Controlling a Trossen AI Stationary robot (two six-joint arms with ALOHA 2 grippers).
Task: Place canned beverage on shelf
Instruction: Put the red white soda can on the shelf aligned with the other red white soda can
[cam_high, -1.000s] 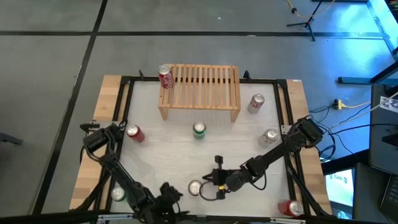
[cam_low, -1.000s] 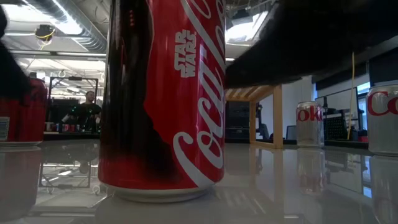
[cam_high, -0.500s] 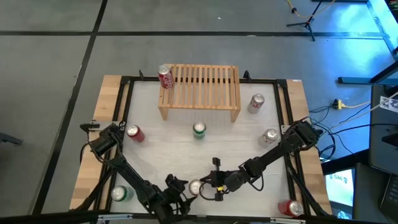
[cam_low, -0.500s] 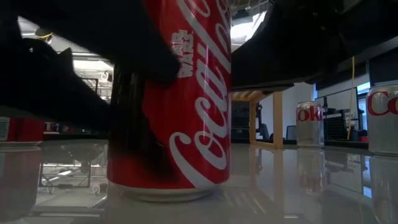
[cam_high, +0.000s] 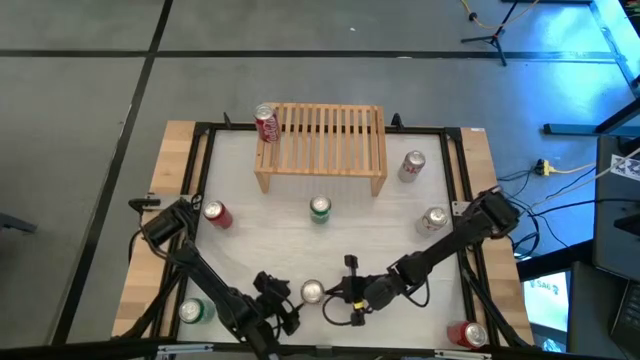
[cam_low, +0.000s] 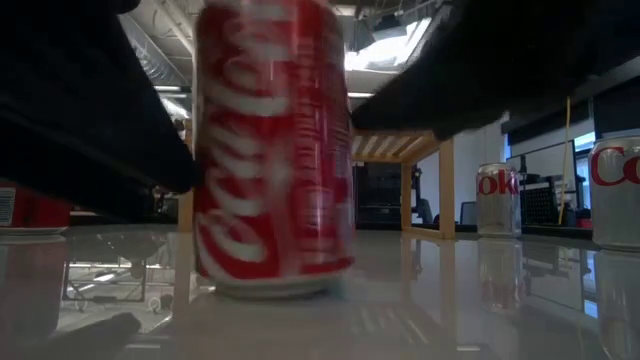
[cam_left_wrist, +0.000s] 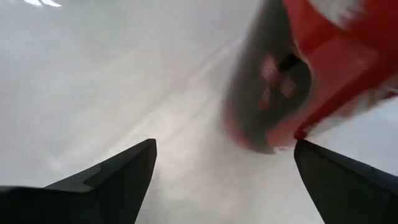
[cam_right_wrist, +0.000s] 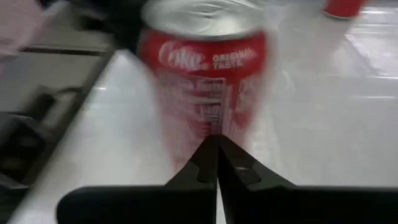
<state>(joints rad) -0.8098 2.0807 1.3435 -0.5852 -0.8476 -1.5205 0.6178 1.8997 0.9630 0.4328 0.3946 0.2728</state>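
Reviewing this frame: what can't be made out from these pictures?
- Red can: label smeared by blur in the low view.
- Left gripper: contact with the can unclear from above; dark arm bulk fills the low view.
- Shelf: mostly hidden behind the can in the low view.

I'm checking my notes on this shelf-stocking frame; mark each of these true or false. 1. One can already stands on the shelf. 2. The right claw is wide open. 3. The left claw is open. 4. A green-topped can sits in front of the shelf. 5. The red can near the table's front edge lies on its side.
1. True: a red can stands at the left end of the shelf.
2. False: the right claw is shut, its tips meeting just before the front red can.
3. True: the left claw is spread wide beside that can.
4. True: the green-topped can stands there.
5. False: it stands upright.
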